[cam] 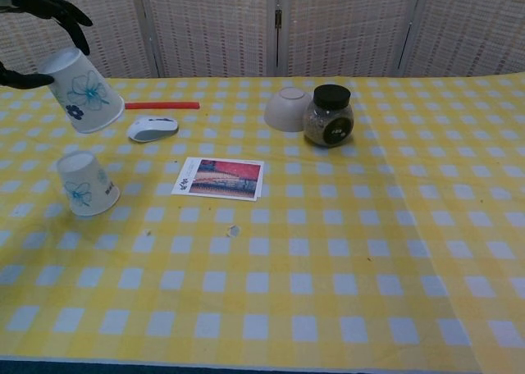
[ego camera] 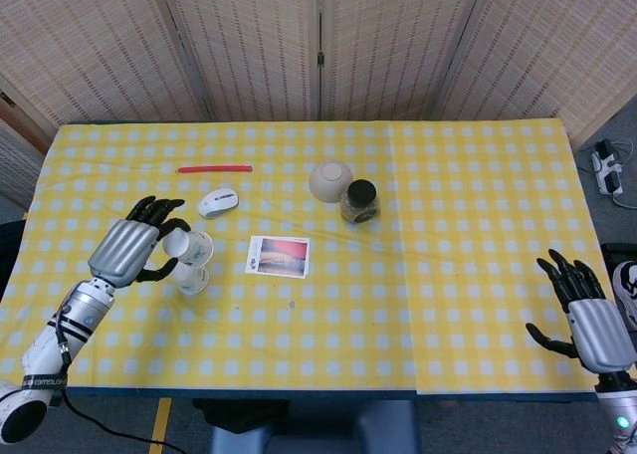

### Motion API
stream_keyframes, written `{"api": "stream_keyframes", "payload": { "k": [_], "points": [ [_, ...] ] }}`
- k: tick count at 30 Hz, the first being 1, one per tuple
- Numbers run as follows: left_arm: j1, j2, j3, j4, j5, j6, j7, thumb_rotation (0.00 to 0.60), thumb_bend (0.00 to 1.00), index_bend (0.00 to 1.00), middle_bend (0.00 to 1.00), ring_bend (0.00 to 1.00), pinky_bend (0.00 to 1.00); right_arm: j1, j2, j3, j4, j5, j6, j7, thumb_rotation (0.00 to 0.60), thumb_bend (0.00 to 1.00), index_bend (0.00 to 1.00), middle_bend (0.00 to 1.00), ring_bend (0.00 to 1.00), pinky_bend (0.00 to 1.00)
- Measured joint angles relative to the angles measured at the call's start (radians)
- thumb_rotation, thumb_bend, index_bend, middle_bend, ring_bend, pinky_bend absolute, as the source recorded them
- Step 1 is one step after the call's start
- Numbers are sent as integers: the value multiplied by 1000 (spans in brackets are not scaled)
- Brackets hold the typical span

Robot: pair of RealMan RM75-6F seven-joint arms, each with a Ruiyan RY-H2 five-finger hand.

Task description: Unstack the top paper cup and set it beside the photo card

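My left hand (ego camera: 132,251) (cam: 37,25) holds the top paper cup (cam: 82,93) (ego camera: 188,245) in the air, upside down and tilted, white with a blue flower. Below it the other paper cup (cam: 84,184) (ego camera: 192,278) stands upside down on the yellow checked cloth. The photo card (ego camera: 279,256) (cam: 219,178) lies flat to the right of both cups. My right hand (ego camera: 587,317) hovers open at the table's front right corner, holding nothing.
A white mouse (ego camera: 217,202) (cam: 152,128) and a red pen (ego camera: 214,168) (cam: 156,105) lie behind the cups. An upturned white bowl (ego camera: 330,180) (cam: 287,109) and a dark-lidded jar (ego camera: 359,200) (cam: 328,116) stand behind the card. A small speck (cam: 234,230) lies in front of the card.
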Motion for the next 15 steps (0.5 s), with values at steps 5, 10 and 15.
{"api": "stream_keyframes", "payload": {
  "k": [5, 10, 15],
  "points": [
    [-52, -52, -1, 2, 0, -54, 31, 600, 438, 418, 122, 97, 32, 1, 0, 0, 2, 0, -3, 1, 600, 279, 0, 0, 92, 0],
    [-98, -112, 0, 19, -25, -94, 89, 600, 438, 418, 122, 93, 9, 2, -1, 0, 5, 2, -6, 5, 600, 279, 0, 0, 91, 0],
    [-142, -180, 9, 50, -85, -120, 188, 600, 438, 418, 122, 85, 2, 5, -3, 0, 9, 2, -11, 9, 600, 279, 0, 0, 91, 0]
  ]
}}
